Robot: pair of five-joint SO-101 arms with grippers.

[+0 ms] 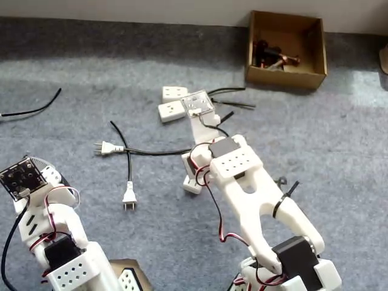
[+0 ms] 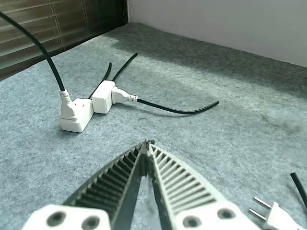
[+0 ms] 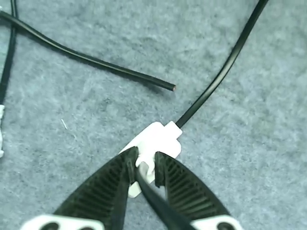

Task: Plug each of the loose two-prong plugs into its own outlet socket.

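The right gripper point(image 3: 144, 160) is clenched on a white two-prong plug point(image 3: 160, 139) already pushed into a white outlet socket on the grey carpet point(image 3: 240, 167); next, open and let go of the plug, while the left gripper point(image 2: 147, 143) sits closed, holding nothing.

Overhead camera above carpet point(image 1: 91, 79); wrist cameras close over it.

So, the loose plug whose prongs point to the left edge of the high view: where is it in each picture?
High view: the loose plug lies left of centre.
Left wrist view: the plug is at the picture's edge, close to the left gripper.
Right wrist view: not in it; the right gripper holds a second plug.
Shared landmark: the cut-ended black cable, in the high and left wrist views.
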